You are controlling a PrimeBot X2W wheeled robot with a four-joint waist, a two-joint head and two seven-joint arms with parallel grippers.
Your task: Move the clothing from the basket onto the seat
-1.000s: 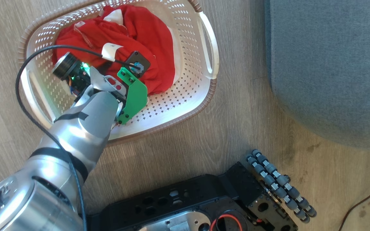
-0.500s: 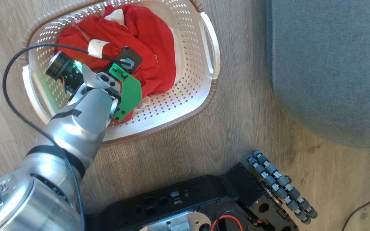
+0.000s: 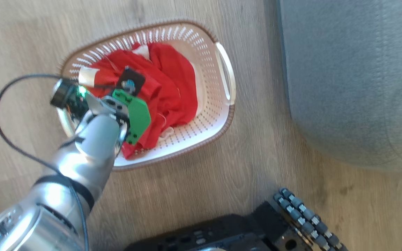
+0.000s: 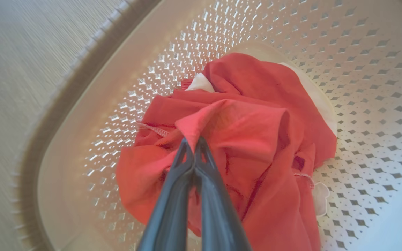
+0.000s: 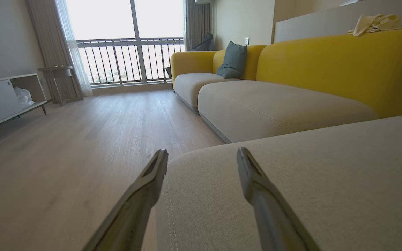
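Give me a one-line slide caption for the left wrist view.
Left gripper pinched shut on a raised fold of the red clothing, inside the cream perforated basket.

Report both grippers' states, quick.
Left gripper: shut, pinching a fold of the clothing.
Right gripper: open, holding nothing.

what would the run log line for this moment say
phase: grasp | left end effector: shut on red clothing, inside laundry basket | right end effector: open, empty, by grey seat
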